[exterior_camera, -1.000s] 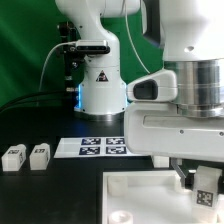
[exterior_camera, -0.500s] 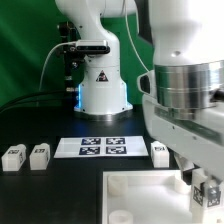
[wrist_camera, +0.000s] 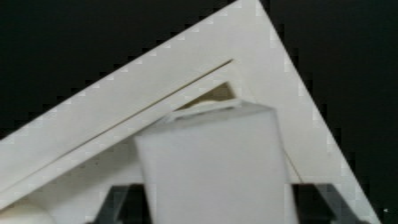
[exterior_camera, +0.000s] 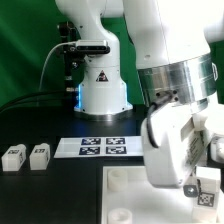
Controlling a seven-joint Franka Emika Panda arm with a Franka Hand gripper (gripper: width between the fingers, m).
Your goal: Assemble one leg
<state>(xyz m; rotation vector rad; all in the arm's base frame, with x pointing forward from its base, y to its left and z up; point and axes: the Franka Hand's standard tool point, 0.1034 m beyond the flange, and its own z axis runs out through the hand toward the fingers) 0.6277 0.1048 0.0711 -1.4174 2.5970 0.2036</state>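
The arm [exterior_camera: 175,90] is the largest thing in the exterior view; it fills that view's right half and hides part of the white square panel [exterior_camera: 125,195] behind and under it. The panel lies flat on the dark desk [exterior_camera: 40,195], and its left edge with 2 round sockets and much of its inner floor show there. The wrist view shows what the exterior view hides: a corner of the panel [wrist_camera: 107,130] runs to a point, and 1 leg [wrist_camera: 210,165] stands over it, its long axis along the line of the tool, its far end reaching toward a socket in the panel. The tool [wrist_camera: 210,195] is clenched on this leg, 1 dark finger [wrist_camera: 121,200] at each side. In the exterior view the tool [exterior_camera: 205,185] shows only low at the right edge, with a tagged face between its parts. The marker board [exterior_camera: 95,147] lies flat before the robot base [exterior_camera: 100,90]. At the exterior view's left, 2 more legs [exterior_camera: 14,157] [exterior_camera: 39,154] lie side by side on the desk, well apart from the panel, tags facing the camera.
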